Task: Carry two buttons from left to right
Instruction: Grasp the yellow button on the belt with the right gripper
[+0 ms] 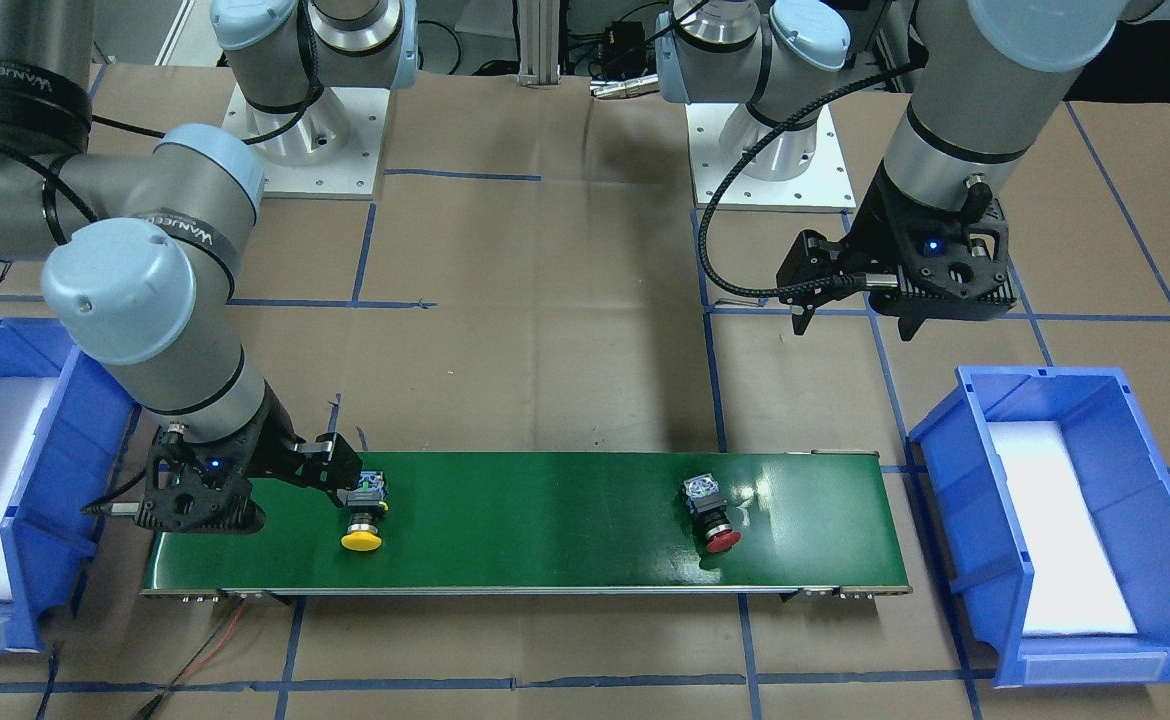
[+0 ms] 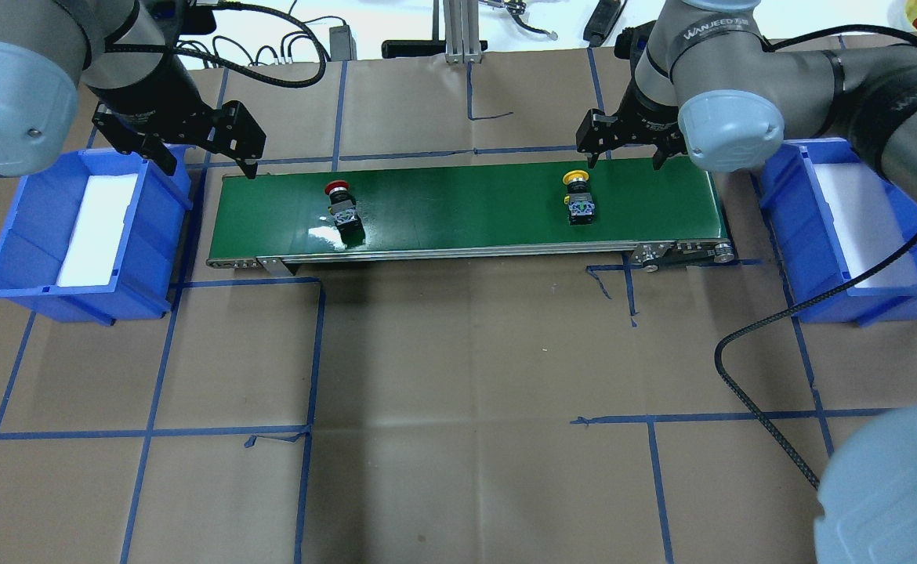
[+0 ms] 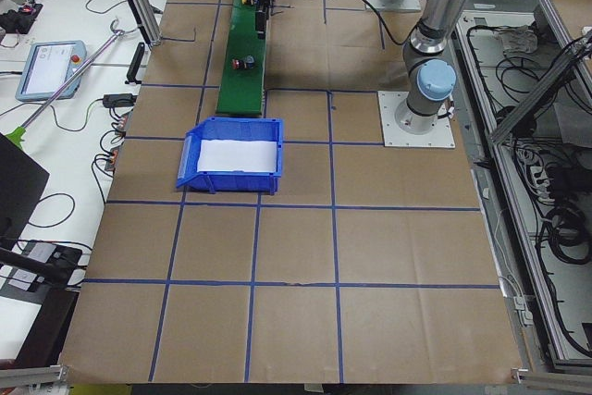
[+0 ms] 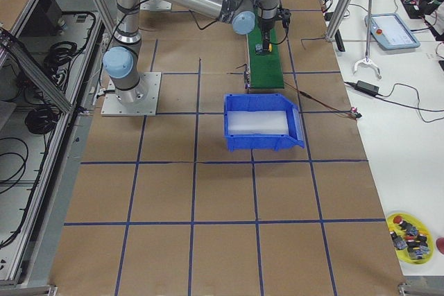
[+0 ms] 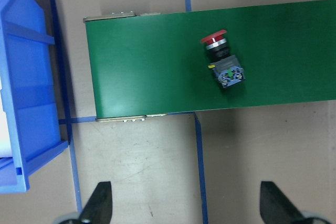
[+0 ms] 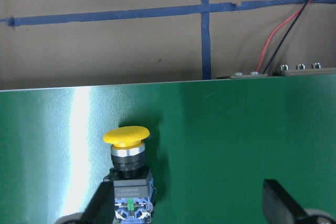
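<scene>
The red-capped button point(image 2: 341, 207) lies on its side near the left end of the green belt point(image 2: 466, 211). It also shows in the left wrist view point(image 5: 221, 59). The yellow-capped button point(image 2: 578, 196) lies near the belt's right end. My left gripper point(image 2: 212, 166) is open and empty, raised over the belt's left end, apart from the red button point(image 1: 715, 515). My right gripper point(image 2: 625, 159) is open and low over the belt. One of its fingers point(image 6: 105, 203) is right beside the yellow button point(image 6: 128, 171); the button point(image 1: 365, 510) is not between the jaws.
A blue bin point(image 2: 4, 258) with a white liner stands off the belt's left end, another blue bin point(image 2: 788, 204) off its right end. Red and black wires point(image 6: 283, 40) run by the belt's far right corner. A yellow dish of spare buttons point(image 4: 409, 230) sits far off.
</scene>
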You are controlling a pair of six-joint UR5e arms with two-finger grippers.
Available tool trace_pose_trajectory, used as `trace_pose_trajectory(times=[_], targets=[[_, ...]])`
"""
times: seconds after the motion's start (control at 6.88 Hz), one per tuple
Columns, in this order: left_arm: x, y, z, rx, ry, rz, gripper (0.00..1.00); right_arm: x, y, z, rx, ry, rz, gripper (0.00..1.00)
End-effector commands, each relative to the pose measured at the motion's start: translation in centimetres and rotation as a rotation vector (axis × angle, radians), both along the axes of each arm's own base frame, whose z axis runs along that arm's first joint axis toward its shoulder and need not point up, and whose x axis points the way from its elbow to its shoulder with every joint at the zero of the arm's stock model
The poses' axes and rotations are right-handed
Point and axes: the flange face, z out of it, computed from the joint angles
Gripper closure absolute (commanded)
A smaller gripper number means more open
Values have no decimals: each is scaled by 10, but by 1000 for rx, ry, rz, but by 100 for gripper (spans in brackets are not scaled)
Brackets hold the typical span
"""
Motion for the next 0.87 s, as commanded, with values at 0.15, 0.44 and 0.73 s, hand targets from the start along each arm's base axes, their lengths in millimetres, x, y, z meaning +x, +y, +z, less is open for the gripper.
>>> trace_pose_trajectory(times=[0.15,0.44,0.73], targets=[[-1,-1,-2,2,7,66,0,1,0,-21,42,0,3,0],[-1,0,0,-1,9,67,0,1,6,-44,78,0,3,0],[-1,-1,-2,2,9,67,0,0,8,-66,118,2,3,0]])
